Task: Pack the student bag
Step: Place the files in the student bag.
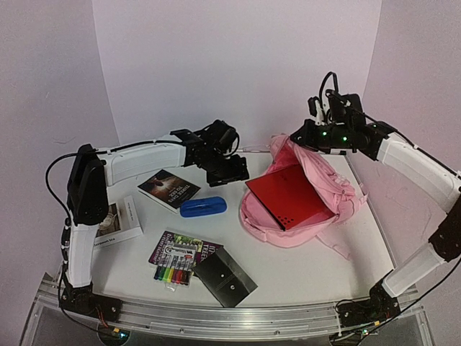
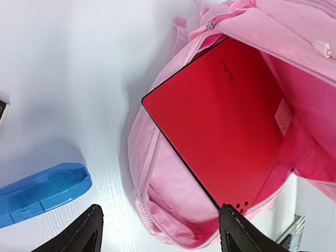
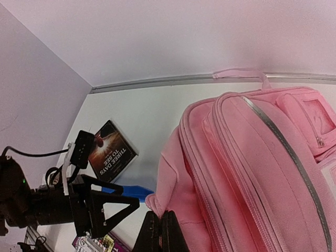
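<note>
The student bag is lying right of centre on the worktop, mouth gaping, a flat red case sitting inside. The right gripper is pinching its upper rim, jaws closed; the left gripper is hovering at its mouth, jaws wide and empty.

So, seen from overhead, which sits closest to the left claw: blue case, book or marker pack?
1. blue case, just on the near side of the left gripper.
2. book, further to the left.
3. marker pack, by the front edge, farthest away.
</note>
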You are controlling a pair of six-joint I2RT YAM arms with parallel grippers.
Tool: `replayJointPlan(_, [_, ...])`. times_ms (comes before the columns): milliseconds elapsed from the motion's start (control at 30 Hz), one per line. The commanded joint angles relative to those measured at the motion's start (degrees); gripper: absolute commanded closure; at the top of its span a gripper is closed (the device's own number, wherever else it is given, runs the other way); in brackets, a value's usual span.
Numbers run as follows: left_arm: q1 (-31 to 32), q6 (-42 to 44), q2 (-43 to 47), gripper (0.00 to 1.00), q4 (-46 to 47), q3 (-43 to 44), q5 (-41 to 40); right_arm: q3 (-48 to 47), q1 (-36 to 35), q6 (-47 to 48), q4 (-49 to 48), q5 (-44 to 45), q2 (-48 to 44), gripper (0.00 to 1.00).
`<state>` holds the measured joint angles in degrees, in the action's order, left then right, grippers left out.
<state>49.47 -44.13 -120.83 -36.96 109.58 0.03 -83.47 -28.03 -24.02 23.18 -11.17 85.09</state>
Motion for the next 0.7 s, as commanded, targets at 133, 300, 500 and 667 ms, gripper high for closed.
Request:
replayJointPlan(133, [0.5,7.3,-5.7,0.31,3.3,0.7,4.2,7.3,0.5,0.5,-4.1,-5.1,-2.4,1.0])
replayJointPlan(300, [0.5,8.4,-10.1,0.32,5.4,2.2,4.8,10.2,0.5,2.9,-4.2,-9.1,-2.6,1.0])
replayJointPlan(500, [-0.9,10.0,-16.8,0.41,4.4,7.7,6.1,13.2,0.5,6.2,-3.8,-7.5,-3.2,1.0])
replayJointPlan(667, [-1.0,11.5,-18.8,0.41,4.5,9.5,5.1,15.9,0.5,9.4,-3.8,-5.9,-4.9,1.0])
